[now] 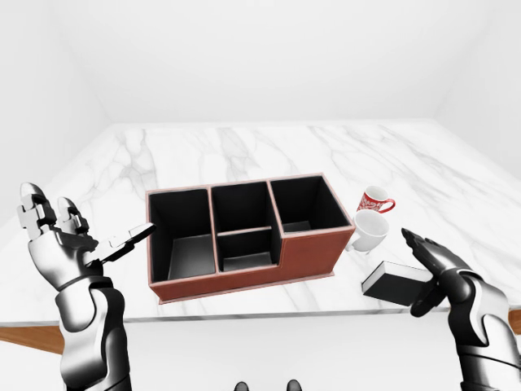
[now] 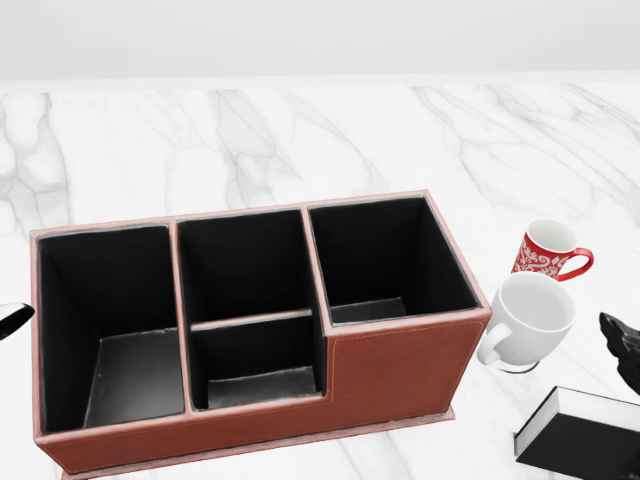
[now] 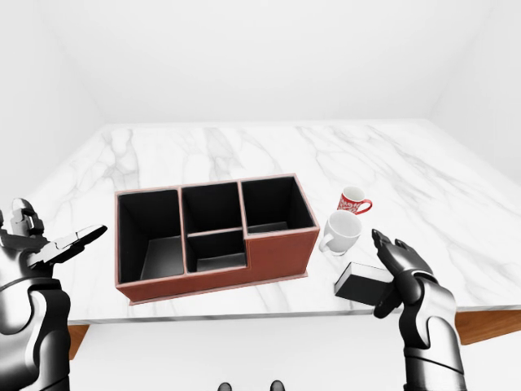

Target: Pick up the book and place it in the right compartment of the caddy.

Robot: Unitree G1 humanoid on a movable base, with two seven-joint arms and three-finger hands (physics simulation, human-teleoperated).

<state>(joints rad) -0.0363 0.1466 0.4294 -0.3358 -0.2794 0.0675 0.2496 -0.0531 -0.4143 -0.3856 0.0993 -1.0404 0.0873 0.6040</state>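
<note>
White walls close in a marble table (image 1: 244,151), and I take the brown caddy (image 1: 313,254) standing on it as my landmark. It has a tall compartment at its left end, two smaller ones in the middle, one behind the other in the left-eye view, and another at its right end, all black inside and showing nothing in them.

Just to the right of the caddy stands a white mug (image 1: 370,231), close by its right wall, and just behind that mug sits a red patterned mug (image 1: 374,199). The book (image 1: 396,282), black-covered with pale page edges, stands on its edge on the table to the right of the caddy and nearer the table's edge than the mugs, apart from both.

My right hand (image 1: 433,265) hangs over the book's right end, fingers spread and slightly curled, gripping nothing; I cannot tell whether they touch the cover. My left hand (image 1: 69,238) is raised to the left of the caddy, clear of it, fingers apart, one reaching toward the caddy's left wall.
</note>
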